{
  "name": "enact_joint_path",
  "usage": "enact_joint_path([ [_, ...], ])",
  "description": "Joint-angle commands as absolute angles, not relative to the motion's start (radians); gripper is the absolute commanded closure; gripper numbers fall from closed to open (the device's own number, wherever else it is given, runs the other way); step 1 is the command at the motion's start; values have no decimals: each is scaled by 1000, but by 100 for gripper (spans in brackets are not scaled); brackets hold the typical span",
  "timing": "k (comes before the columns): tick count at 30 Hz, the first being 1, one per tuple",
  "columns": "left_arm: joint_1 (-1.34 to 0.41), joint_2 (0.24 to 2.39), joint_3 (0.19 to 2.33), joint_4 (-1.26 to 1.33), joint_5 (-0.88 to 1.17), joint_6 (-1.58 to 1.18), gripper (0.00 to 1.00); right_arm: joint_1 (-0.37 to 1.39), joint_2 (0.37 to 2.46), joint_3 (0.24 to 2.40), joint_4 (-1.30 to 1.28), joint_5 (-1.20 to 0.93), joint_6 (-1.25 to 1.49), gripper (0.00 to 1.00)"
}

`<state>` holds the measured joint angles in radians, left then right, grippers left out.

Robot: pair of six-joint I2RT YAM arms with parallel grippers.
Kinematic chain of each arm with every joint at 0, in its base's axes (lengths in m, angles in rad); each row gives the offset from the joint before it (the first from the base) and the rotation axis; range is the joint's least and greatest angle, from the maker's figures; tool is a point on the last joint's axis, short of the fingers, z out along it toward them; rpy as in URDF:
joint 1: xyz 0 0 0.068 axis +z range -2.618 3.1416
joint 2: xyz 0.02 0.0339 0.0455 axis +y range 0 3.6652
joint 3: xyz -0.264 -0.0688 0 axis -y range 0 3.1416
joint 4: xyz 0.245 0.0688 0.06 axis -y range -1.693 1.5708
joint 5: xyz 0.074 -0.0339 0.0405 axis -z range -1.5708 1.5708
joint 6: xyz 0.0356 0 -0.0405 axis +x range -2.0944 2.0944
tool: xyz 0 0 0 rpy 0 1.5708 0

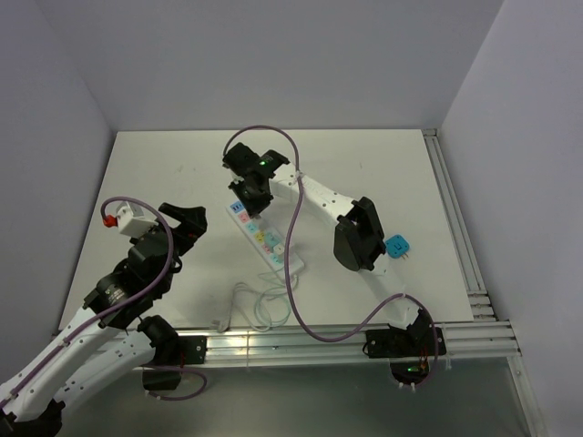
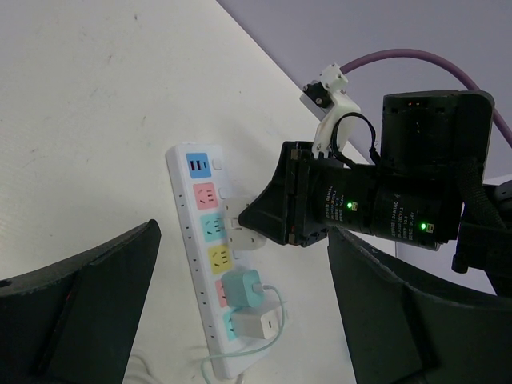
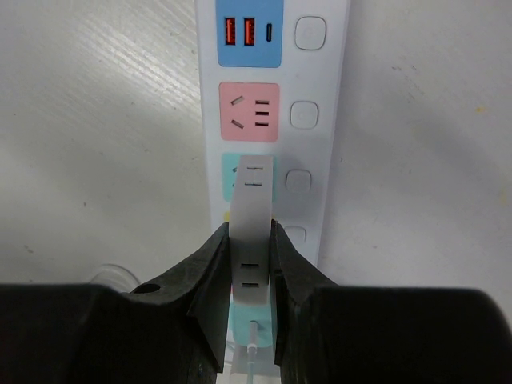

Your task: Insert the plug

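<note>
White desk (image 1: 164, 173), grey walls: strip (image 1: 264, 238) mid-desk, white plug (image 3: 250, 232) gripped in the right jaws at its teal socket (image 3: 276, 180), just below the pink one (image 3: 250, 112); left jaws gaping, empty, well apart to the left. Step in hand, by judgement: seating, so keep the plug square, line up the prongs and press straight down without dragging the strip. Right wrist view gives alignment along the strip; left wrist view gives the side profile and a teal charger (image 2: 242, 288) and white charger (image 2: 256, 322) seated lower down.

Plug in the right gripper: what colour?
The plug is white, pinched in the right gripper over the mint-green socket; right wrist view shows it best.
</note>
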<state>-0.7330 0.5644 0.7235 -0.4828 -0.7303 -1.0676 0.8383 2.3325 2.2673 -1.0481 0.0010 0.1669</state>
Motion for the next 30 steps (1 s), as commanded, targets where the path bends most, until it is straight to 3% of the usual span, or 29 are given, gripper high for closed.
enact_joint_path([
  [1,-729,551,724,-460,-727,-1058,8,847,2339,2275,-1032,9,178,100],
  [30,-729,560,726,-443,-719,-1048,8,850,2353,2244,-1042,31,195,100],
])
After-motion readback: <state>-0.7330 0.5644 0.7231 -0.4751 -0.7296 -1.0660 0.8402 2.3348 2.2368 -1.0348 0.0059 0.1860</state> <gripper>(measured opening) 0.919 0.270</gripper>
